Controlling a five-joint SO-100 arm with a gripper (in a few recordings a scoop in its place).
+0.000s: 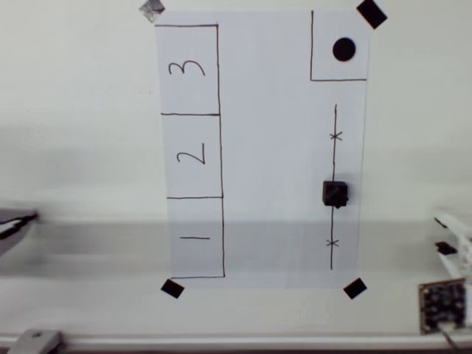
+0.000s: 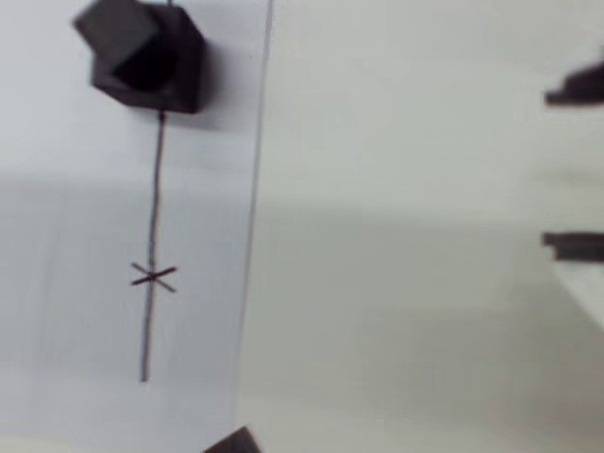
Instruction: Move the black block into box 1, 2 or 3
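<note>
Fingers partly open, empty; arm [image 1: 451, 243] at right edge, well apart from black block [image 1: 335, 193] on drawn line [image 1: 333, 236].

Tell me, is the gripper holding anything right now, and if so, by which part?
Nothing is held. The black block sits free on the paper, on the drawn line between the two x marks, with no fingers around it in the overhead view.
</note>
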